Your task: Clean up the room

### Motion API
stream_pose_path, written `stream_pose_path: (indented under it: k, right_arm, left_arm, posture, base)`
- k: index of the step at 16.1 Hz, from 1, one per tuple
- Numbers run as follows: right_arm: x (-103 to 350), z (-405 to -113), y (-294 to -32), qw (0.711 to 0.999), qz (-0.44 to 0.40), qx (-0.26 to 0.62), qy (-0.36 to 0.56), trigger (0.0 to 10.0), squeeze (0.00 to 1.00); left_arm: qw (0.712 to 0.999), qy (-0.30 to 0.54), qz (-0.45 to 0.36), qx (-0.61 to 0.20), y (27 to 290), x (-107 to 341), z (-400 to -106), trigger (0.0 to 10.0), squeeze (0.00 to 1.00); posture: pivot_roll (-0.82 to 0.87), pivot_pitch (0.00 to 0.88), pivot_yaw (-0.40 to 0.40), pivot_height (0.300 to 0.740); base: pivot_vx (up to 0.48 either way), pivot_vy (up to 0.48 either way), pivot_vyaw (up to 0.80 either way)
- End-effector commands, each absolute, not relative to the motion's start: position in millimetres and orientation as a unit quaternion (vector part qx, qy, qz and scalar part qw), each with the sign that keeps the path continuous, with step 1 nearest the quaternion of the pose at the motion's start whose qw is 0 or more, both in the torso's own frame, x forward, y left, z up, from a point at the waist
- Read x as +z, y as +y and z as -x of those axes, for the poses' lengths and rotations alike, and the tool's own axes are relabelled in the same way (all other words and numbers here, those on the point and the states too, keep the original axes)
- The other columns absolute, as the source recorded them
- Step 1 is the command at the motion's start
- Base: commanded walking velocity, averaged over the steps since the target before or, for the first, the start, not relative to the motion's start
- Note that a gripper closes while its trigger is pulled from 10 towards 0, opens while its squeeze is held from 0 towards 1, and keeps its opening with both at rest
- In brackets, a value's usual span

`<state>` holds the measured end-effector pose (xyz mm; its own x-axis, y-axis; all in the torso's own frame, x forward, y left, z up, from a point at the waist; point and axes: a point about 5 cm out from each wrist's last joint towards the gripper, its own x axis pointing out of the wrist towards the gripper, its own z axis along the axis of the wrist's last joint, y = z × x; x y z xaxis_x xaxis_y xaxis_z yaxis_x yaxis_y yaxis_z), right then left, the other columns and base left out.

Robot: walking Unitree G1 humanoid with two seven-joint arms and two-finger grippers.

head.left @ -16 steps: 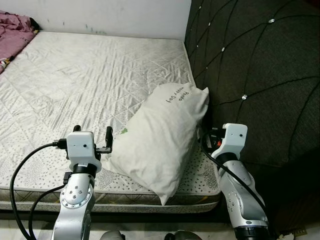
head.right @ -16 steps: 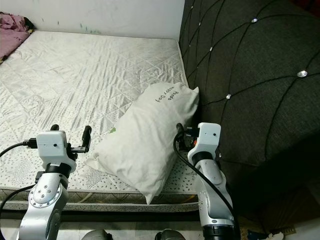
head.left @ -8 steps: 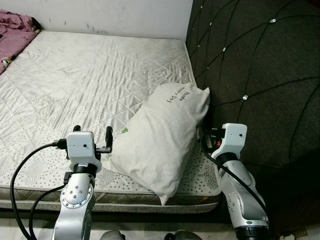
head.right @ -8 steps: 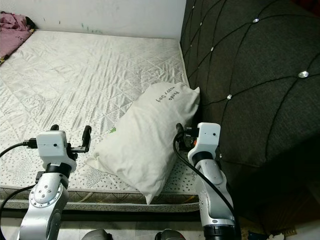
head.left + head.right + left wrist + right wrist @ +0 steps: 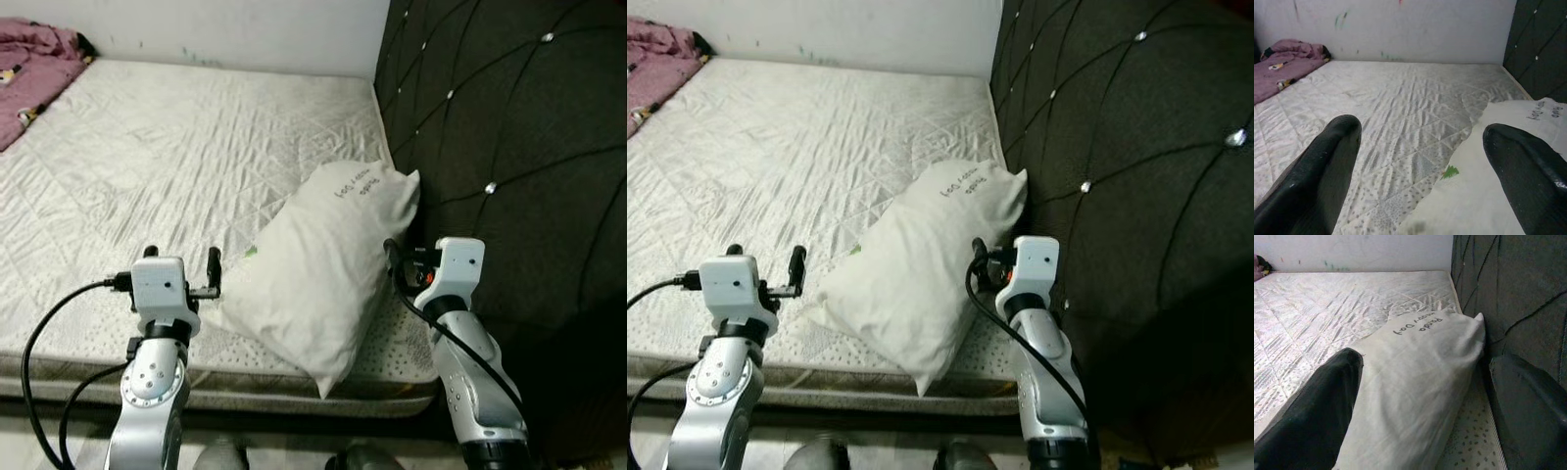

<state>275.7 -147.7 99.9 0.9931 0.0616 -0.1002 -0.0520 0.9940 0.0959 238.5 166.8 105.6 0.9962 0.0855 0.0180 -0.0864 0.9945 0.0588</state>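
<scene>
A white pillow [image 5: 323, 264] lies on the bed [image 5: 147, 166], near its front edge, with its far corner touching the dark padded headboard [image 5: 509, 127]. My left hand [image 5: 179, 260] hovers just beside the pillow's left corner, its fingers [image 5: 1327, 166] spread apart and holding nothing. My right hand [image 5: 1425, 401] is at the pillow's right side, between the pillow and the headboard, also released, with its fingers clear of the pillow. A purple blanket [image 5: 34, 69] is on the far left of the bed.
</scene>
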Motion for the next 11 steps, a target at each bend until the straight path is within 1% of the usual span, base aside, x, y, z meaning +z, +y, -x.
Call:
stream_pose_path:
  k: [1, 3, 4, 6, 7, 11]
  right_arm:
    - [101, -277, -146, 0.997, -0.042, 0.034, 0.052, 10.0, 0.0]
    - [101, -279, -146, 0.997, -0.04, 0.037, 0.051, 10.0, 0.0]
    - [101, -280, -145, 0.997, -0.038, 0.041, 0.047, 10.0, 0.0]
    - [99, -282, -141, 0.996, -0.031, 0.06, 0.057, 10.0, 0.0]
    - [98, -284, -138, 0.995, -0.019, 0.076, 0.059, 10.0, 0.0]
    - [96, -288, -141, 0.995, -0.012, 0.082, 0.062, 10.0, 0.0]
  left_arm:
    - [0.999, -0.003, -0.033, 0.042, 166, 105, -240, 10.0, 0.0]
    - [0.998, -0.007, -0.036, 0.054, 167, 106, -241, 10.0, 0.0]
    - [0.997, -0.007, -0.039, 0.064, 169, 107, -241, 10.0, 0.0]
    - [0.997, -0.008, -0.042, 0.063, 169, 106, -242, 10.0, 0.0]
    - [0.997, -0.003, -0.042, 0.067, 170, 105, -244, 10.0, 0.0]
    - [0.996, 0.001, -0.046, 0.081, 176, 104, -244, 10.0, 0.0]
  posture:
    - [0.05, 0.033, -0.046, 0.64]
    - [0.05, 0.041, -0.049, 0.615]
    - [0.05, 0.042, -0.048, 0.611]
    - [0.06, 0.046, -0.052, 0.611]
    - [0.05, 0.067, -0.052, 0.611]
    - [0.06, 0.056, -0.06, 0.611]
  base:
    - [0.0, 0.0, 0.0]
    - [0.0, 0.0, 0.0]
    - [0.0, 0.0, 0.0]
    - [0.0, 0.0, 0.0]
    - [0.0, 0.0, 0.0]
    - [0.0, 0.0, 0.0]
